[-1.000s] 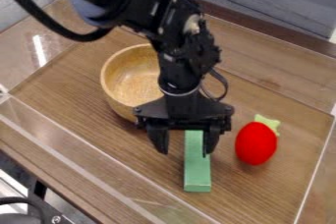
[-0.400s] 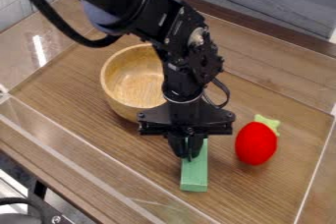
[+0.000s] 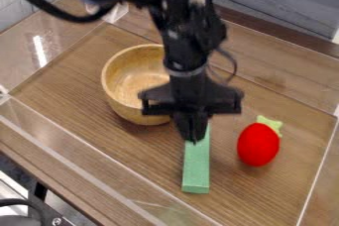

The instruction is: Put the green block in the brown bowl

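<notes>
- A brown wooden table (image 3: 79,111) spreads beneath me, its near left edge running slantwise through the view, with a pale strip showing past the far left side.
- Dark cables (image 3: 30,213) curl in the bottom left corner, beyond that near edge.
- My arm (image 3: 166,12) comes in from the top of the view, dark and jointed, and blocks part of what lies behind it.
- My pincer (image 3: 192,123) points down at the far end of the green block, its fingers drawn together.
- The view is poor there, for my pincer is blurred and dark; I cannot tell whether the tip of the block is caught between my fingers or merely lies behind them.
- The green block (image 3: 196,169) is outside the bowl, long and flat, stretching from beneath my pincer toward the near side of the table.
- Its near end is in plain sight, while its far end runs in among my dark fingers.
- The brown bowl (image 3: 121,74) sits upright on the table, farther back and to the left of the block in the view; my pincer and arm overlap its right side.
- The red toy (image 3: 259,145) lies to the right of the block, near it but apart, with its green top (image 3: 272,125) pointing away toward the back of the table.
</notes>
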Controlling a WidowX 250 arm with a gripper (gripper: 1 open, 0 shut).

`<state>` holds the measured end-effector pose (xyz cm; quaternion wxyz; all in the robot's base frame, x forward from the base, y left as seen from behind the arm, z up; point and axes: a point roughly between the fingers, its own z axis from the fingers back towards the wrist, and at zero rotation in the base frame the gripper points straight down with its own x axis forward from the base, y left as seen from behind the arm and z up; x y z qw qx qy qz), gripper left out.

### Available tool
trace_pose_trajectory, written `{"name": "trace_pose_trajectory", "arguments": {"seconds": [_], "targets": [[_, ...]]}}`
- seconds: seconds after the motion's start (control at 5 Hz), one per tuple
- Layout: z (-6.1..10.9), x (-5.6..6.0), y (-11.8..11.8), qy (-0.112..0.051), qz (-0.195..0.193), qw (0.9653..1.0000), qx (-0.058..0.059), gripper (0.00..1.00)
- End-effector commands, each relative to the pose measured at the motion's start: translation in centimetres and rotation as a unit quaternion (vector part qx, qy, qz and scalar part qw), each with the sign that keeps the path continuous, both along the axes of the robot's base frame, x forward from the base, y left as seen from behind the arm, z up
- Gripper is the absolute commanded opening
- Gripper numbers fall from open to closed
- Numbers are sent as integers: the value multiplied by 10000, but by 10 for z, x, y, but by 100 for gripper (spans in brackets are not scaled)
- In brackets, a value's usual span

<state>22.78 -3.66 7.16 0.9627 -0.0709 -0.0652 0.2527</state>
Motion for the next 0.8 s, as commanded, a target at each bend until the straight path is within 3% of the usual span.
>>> {"name": "trace_pose_trajectory", "arguments": {"seconds": [0.0,0.2,0.6], "targets": [[37,21,11,-434,77,9989,-170,0],[58,27,24,-572,132,9979,-270,0],[36,-5,7,-379,-173,9989,-223,0]]}}
